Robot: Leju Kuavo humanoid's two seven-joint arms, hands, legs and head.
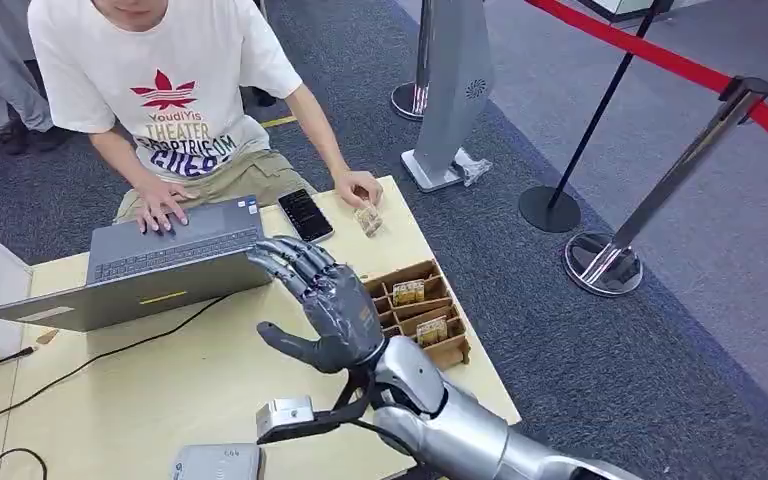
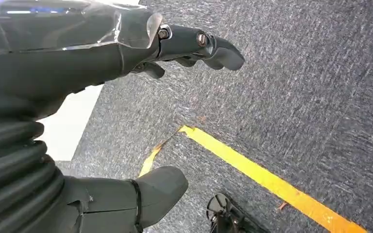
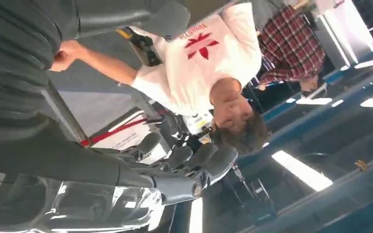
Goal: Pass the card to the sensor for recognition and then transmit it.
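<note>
nearest the head camera, the silver jointed right arm (image 1: 450,420) is raised over the pale wooden table (image 1: 200,380). the dark grey right hand (image 1: 325,305) is held above the tabletop with fingers (image 1: 285,258) spread and thumb set apart; nothing is held or touched by it. just beside this hand, on the side away from the laptop, a brown cardboard divided tray (image 1: 422,312) is seen, with small printed cards (image 1: 408,292) stood in its compartments. a further small card (image 1: 368,220) is held at the table's far edge by the hand of a seated person in a white printed t-shirt (image 1: 160,85). a grey open laptop (image 1: 150,260) and a black smartphone (image 1: 305,214) are placed near that person. a flat grey sensor pad (image 1: 217,463) is seen at the near table edge. in the left wrist view, the dark left hand (image 2: 126,63) is hung over grey carpet, its fingers loosely extended and empty.
</note>
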